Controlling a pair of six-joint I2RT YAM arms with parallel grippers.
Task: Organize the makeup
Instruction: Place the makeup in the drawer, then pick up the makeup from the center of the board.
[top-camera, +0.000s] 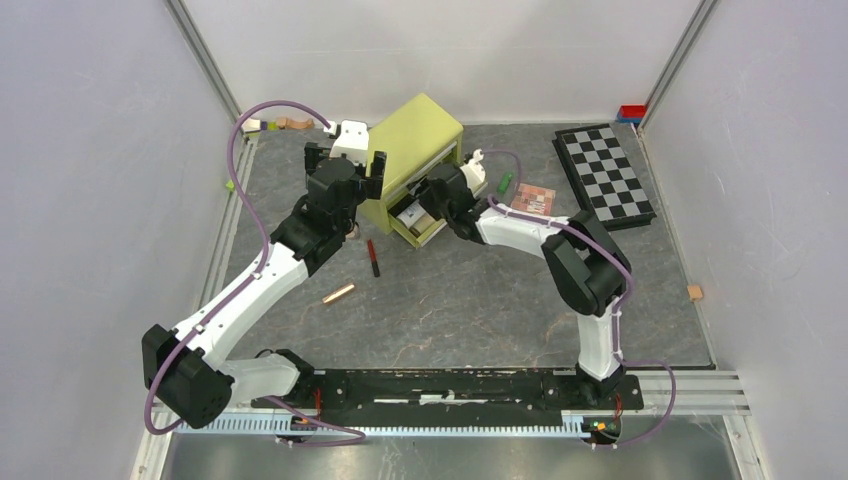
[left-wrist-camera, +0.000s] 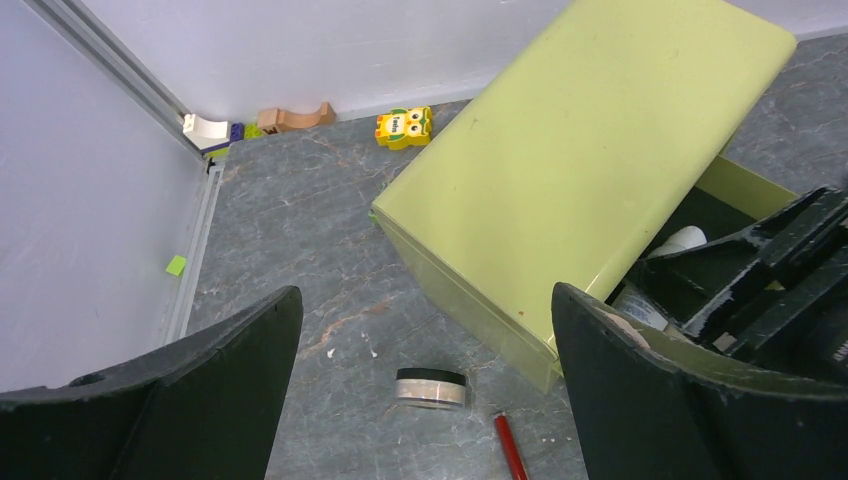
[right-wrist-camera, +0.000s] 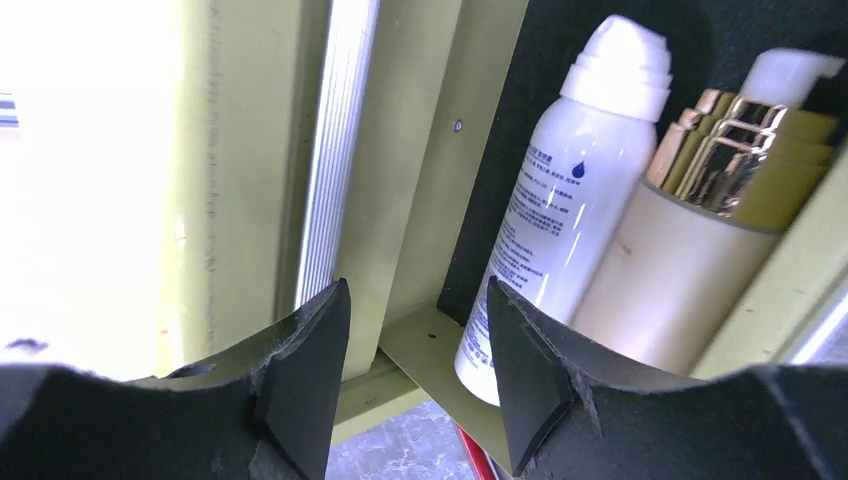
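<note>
A round tan compact (left-wrist-camera: 431, 388) sits on the grey tabletop with the red-black pencil (left-wrist-camera: 510, 447) (top-camera: 373, 257) beside it. My left gripper (left-wrist-camera: 425, 300) (top-camera: 345, 185) hangs open above the compact, touching nothing. My right gripper (right-wrist-camera: 418, 295) (top-camera: 440, 195) is open at the pulled-out drawer (top-camera: 420, 218) of the green box (top-camera: 415, 160). Inside lie a white bottle (right-wrist-camera: 570, 200) and a cream bottle with a gold collar (right-wrist-camera: 690, 260). The drawer's edge and the lower part of the white bottle show between the fingers. A rose-gold tube (top-camera: 338, 293), a green stick (top-camera: 506, 182) and a pink-brown palette (top-camera: 533, 198) lie on the table.
The chequered board (top-camera: 604, 172) lies at the back right. Toy blocks (left-wrist-camera: 290, 120) and a yellow owl block (left-wrist-camera: 404, 127) sit along the back wall, a small wooden block (top-camera: 694, 292) at the right. White walls enclose the table on three sides.
</note>
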